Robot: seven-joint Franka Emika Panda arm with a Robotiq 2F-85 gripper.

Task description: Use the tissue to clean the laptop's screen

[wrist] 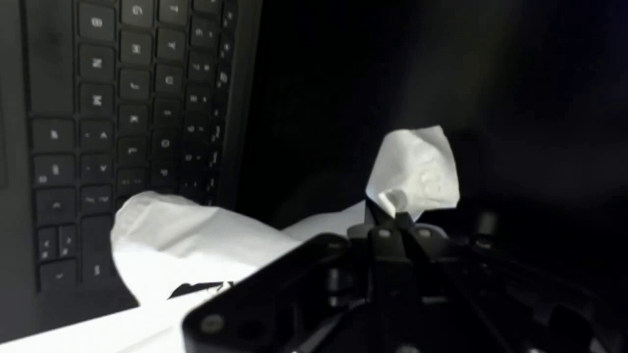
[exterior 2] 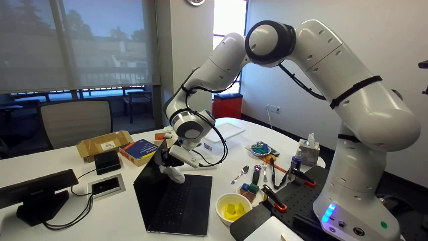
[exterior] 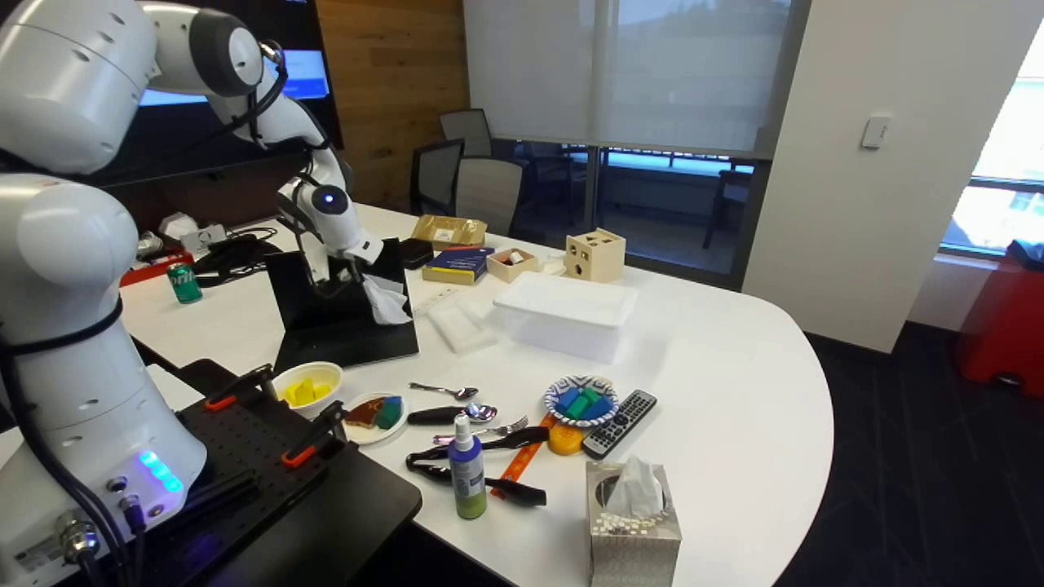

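Observation:
The black laptop stands open on the white table; its screen point(exterior: 295, 287) point(exterior 2: 147, 190) is tilted up and dark. Its keyboard shows in an exterior view point(exterior 2: 179, 204) and in the wrist view point(wrist: 142, 103). My gripper point(wrist: 390, 215) is shut on a white tissue point(wrist: 417, 166). The tissue also shows in both exterior views point(exterior: 386, 302) point(exterior 2: 174, 174), hanging from the fingers. A tip of it points toward the screen and a long fold hangs over the keyboard side. My gripper is close in front of the screen; I cannot tell whether the tissue touches it.
A tissue box point(exterior: 632, 530), spray bottle point(exterior: 467, 473), tongs and cutlery lie toward the table's front. A yellow-filled bowl point(exterior 2: 233, 207) stands beside the laptop. A lidded plastic bin point(exterior: 567, 314), book point(exterior 2: 138, 150) and black box point(exterior 2: 107, 162) stand around it.

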